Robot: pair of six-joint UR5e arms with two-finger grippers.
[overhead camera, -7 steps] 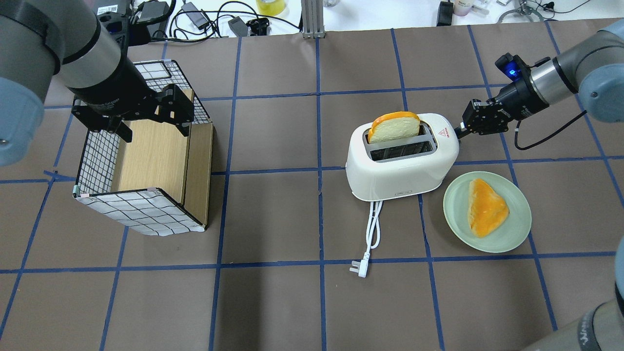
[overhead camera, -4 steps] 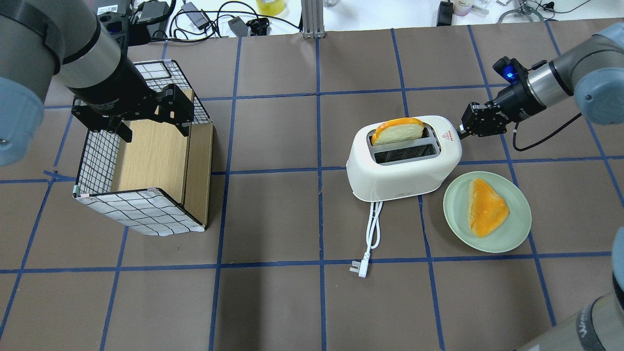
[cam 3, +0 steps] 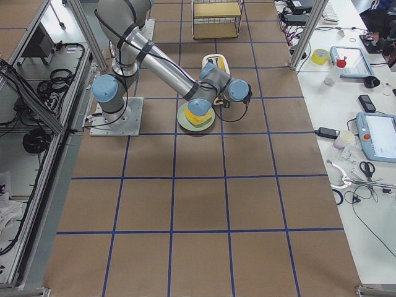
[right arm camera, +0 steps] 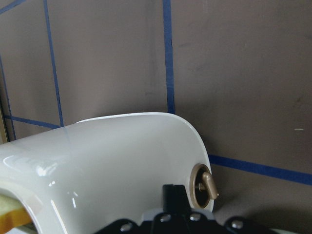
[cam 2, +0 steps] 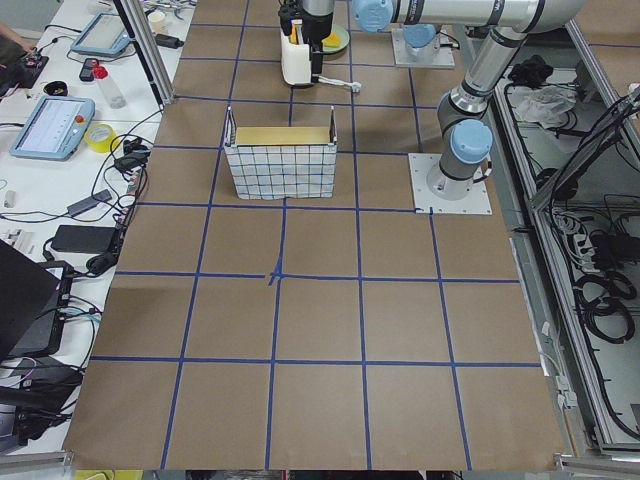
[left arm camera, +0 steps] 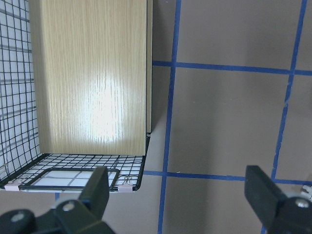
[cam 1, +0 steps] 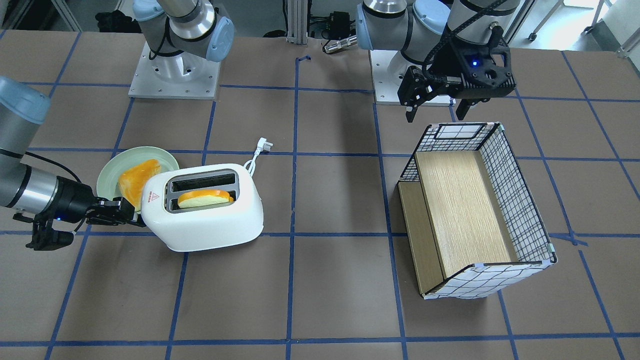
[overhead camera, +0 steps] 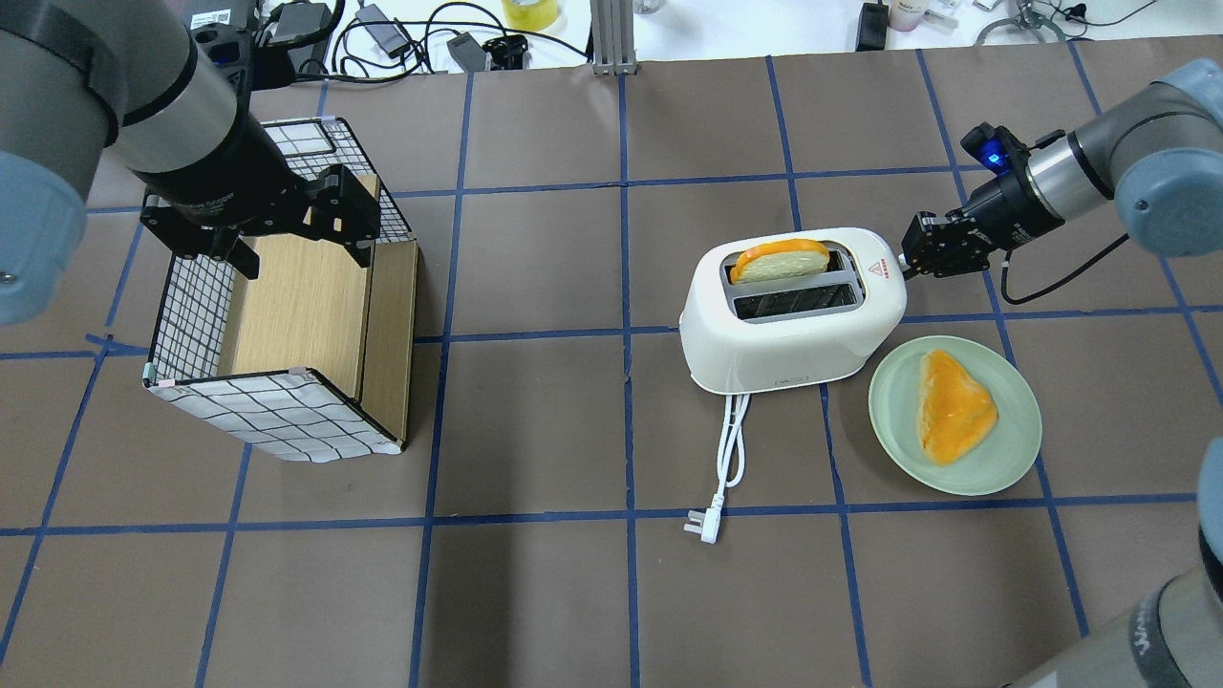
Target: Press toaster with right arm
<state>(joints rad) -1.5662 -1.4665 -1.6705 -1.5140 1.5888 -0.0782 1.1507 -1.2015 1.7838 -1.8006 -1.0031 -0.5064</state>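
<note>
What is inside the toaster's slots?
One orange-crusted bread slice sits in the toaster's slot farther from the robot; its lower part is hidden by the slot. The nearer slot shows only wire guides, no bread.

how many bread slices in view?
2. One orange-crusted bread slice sits low in the white plastic toaster's slot farther from the robot; the other slice lies on the pale green round plate.

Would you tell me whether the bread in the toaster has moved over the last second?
Yes. The bread has sunk down into the toaster, now barely clearing the top it stood well above.
</note>
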